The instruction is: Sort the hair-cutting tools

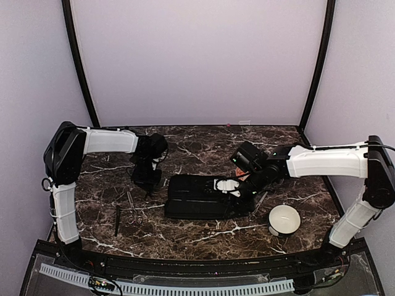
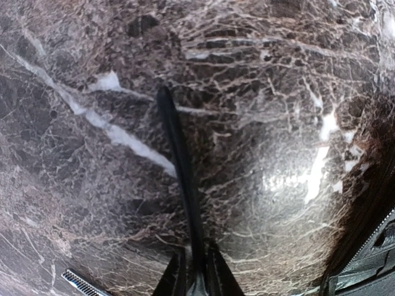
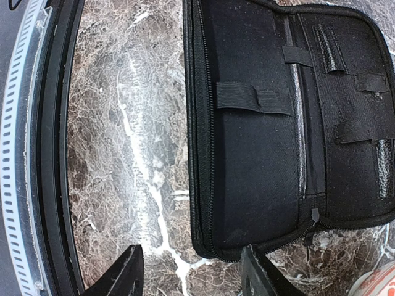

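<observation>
Pinches a slim dark stick (image 2: 179,166) in the left gripper (image 2: 196,271), just left of the open case (image 1: 191,198) — likely bound for its loops (image 3: 253,97) — with the right gripper (image 3: 191,264) spread empty above it, scissors (image 1: 133,209) and comb (image 1: 117,220) near-left.

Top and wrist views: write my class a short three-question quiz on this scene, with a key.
1. True or false: the case lies open.
2. Which gripper is shut on a dark stick? A left, B right.
3. Fill in: the bowl stands to the case's ___.
Key: 1 true. 2 A, the left gripper. 3 right.
</observation>
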Robot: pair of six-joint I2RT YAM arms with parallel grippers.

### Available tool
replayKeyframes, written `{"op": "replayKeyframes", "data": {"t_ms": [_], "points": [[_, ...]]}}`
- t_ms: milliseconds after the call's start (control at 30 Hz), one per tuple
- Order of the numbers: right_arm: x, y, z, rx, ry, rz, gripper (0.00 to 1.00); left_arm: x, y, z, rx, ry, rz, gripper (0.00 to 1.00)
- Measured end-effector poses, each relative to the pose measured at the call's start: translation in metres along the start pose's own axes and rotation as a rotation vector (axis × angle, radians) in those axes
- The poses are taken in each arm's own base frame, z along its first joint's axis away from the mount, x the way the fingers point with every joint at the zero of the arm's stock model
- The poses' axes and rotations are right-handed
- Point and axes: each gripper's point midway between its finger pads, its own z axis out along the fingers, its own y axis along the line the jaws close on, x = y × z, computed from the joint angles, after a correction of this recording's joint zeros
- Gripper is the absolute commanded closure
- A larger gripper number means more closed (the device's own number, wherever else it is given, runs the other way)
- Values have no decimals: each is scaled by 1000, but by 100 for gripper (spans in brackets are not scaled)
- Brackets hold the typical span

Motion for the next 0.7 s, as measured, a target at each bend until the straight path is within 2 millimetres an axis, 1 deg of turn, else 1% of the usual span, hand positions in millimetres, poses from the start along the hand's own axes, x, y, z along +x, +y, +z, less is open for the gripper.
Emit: {"op": "replayKeyframes", "data": {"t_ms": [100, 300, 400, 467, 533, 633, 700], "points": [[0, 0, 0, 0, 0, 1, 46, 1, 0, 0, -1, 2, 2, 99], [5, 2, 2, -2, 7, -1, 47, 4, 3, -2, -9, 13, 37, 100], [10, 3, 2, 4, 15, -7, 47, 4, 0, -13, 16, -3, 96, 100], [10, 4, -1, 12, 12, -23, 47, 2, -3, -25, 46, -27, 142, 100], [10, 3, -2, 36, 16, -46, 47, 1, -9, -43, 92, -63, 207, 100], [8, 6, 2, 81, 48, -122, 46, 2, -21, -76, 161, -144, 323, 100], [8, 10, 5, 103, 71, -169, 46, 4, -32, -103, 203, -219, 407, 100]]}}
